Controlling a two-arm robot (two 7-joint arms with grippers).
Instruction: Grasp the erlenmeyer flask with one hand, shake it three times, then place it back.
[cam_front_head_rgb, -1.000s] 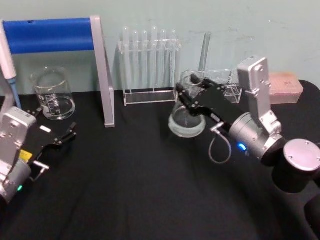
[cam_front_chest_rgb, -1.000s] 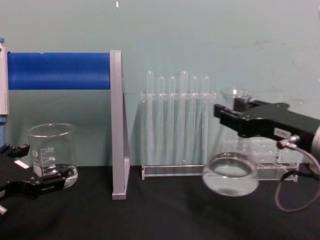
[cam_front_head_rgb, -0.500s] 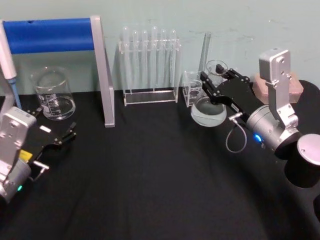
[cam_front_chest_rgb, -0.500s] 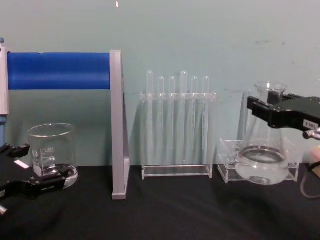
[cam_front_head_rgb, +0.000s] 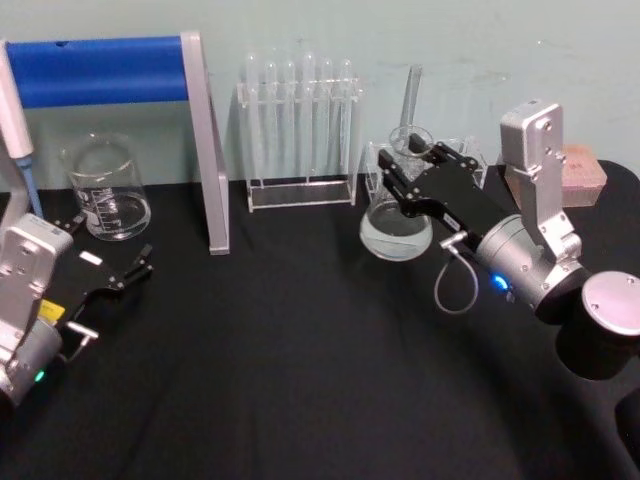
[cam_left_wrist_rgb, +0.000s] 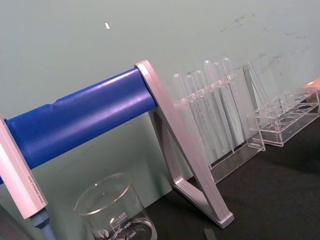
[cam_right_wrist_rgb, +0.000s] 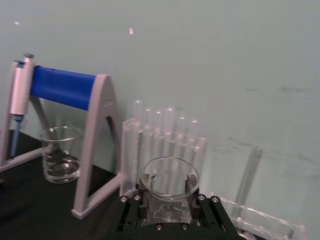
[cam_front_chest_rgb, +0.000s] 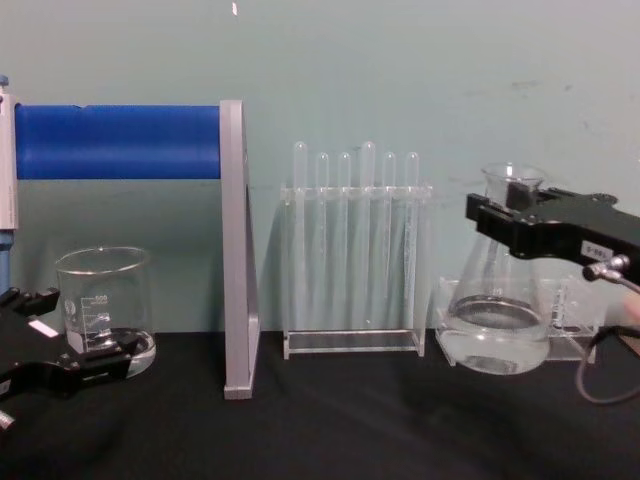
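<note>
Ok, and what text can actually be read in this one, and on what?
"400", with "300" below it, as best it reads: graduation numbers on the beaker, left wrist view.
White label on the right gripper: too small to read in full.
Yellow sticker on the left gripper: too small to read.
Erlenmeyer flask: no marks legible.

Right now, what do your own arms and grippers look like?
The left gripper and right gripper are black and boxy, each with a white label. Their arms are silver with rounded joints. A grey cable loops from the right one, beside a blue light.
</note>
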